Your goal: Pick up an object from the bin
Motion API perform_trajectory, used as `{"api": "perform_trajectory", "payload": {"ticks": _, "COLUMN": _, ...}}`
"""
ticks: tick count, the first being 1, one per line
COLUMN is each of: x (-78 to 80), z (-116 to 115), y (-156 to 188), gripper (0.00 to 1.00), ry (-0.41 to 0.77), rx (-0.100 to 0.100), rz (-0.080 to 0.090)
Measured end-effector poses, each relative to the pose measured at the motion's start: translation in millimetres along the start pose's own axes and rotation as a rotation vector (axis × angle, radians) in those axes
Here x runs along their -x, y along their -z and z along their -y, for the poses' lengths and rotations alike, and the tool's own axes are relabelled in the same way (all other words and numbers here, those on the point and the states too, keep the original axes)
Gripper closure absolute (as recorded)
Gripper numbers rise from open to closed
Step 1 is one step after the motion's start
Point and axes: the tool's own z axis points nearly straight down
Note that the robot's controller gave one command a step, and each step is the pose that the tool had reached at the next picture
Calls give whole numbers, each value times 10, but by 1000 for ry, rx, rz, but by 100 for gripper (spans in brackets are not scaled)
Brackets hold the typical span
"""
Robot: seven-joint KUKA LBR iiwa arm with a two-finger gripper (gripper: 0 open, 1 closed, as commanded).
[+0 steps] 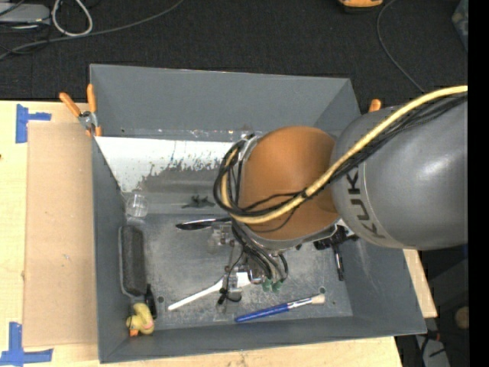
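The gripper (pixel 244 275) hangs low over the middle of the grey bin (pixel 107 174), under the arm's orange cover (pixel 286 170) and looped cables. Whether it is apart or together cannot be told; wiring hides its tip. Nearest item: 1 thin white stick (pixel 195 297), lying aslant on the floor, its right end just beside the gripper. 1 blue-handled brush (pixel 279 309) lies near, toward the front wall. Well apart at the left: 1 long black object (pixel 132 260), 1 small yellow item (pixel 140 319) in the front corner, 1 clear cup (pixel 136 204).
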Motion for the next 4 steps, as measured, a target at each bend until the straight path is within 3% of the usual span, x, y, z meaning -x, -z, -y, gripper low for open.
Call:
{"api": "perform_trajectory", "payload": {"ticks": 1, "x": 19, "z": 9, "y": 34, "gripper": 0, "ry": -4, "rx": 1, "rz": 7}}
{"api": "perform_trajectory", "payload": {"ticks": 2, "x": 345, "z": 189, "y": -647, "gripper": 0, "ry": 125, "rx": 1, "rz": 9}}
{"api": "perform_trajectory", "payload": {"ticks": 3, "x": 530, "z": 481, "y": -1387, "gripper": 0, "ry": 370, "rx": 1, "rz": 10}}
{"api": "perform_trajectory", "payload": {"ticks": 4, "x": 339, "z": 610, "y": -1379, "gripper": 0, "ry": 320, "rx": 1, "rz": 5}}
